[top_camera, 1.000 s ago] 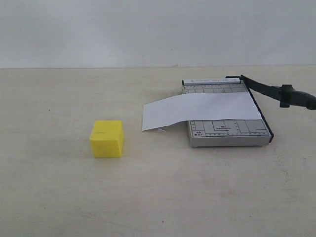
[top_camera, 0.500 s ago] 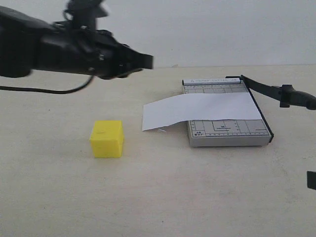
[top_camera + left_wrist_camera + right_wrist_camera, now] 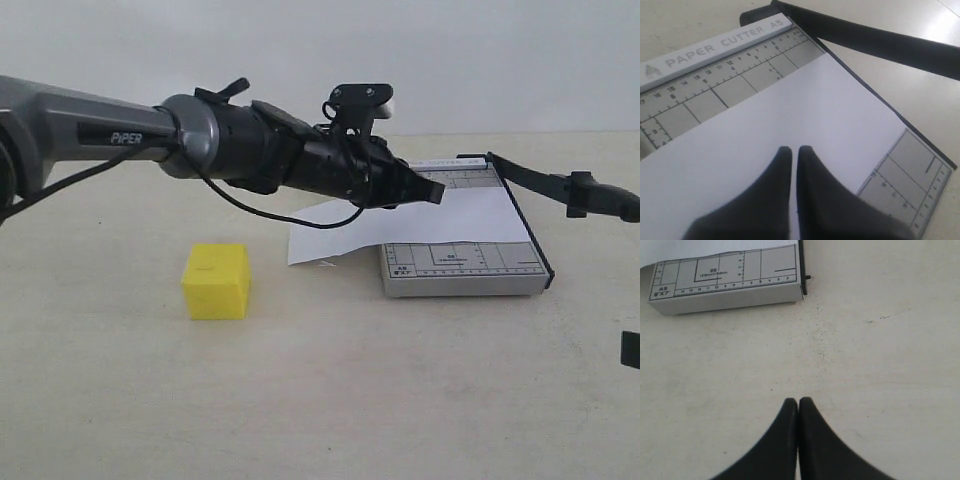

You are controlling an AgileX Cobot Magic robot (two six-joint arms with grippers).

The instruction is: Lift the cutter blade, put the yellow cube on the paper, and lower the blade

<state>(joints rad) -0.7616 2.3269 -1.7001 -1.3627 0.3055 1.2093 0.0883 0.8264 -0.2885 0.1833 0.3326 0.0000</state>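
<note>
Now, your thin white paper sheet point(image 3: 440, 222) lies limp across the grey trimmer base point(image 3: 465, 268). The stiff black cutter blade point(image 3: 535, 178) juts at two o'clock; take its thick handle point(image 3: 600, 195). At eight o'clock, the soft-looking yellow foam cube point(image 3: 216, 281) wants opposite faces. Left gripper point(image 3: 791, 149) and right gripper point(image 3: 794, 400) are clenched, empty.

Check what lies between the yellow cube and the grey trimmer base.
In the exterior view, only bare table and the overhanging end of the paper lie between the yellow cube and trimmer base.

Left arm point(image 3: 100, 135) reads PIPER; trimmer bar point(image 3: 715, 47) reads PAPER CUTTER A5.
</note>
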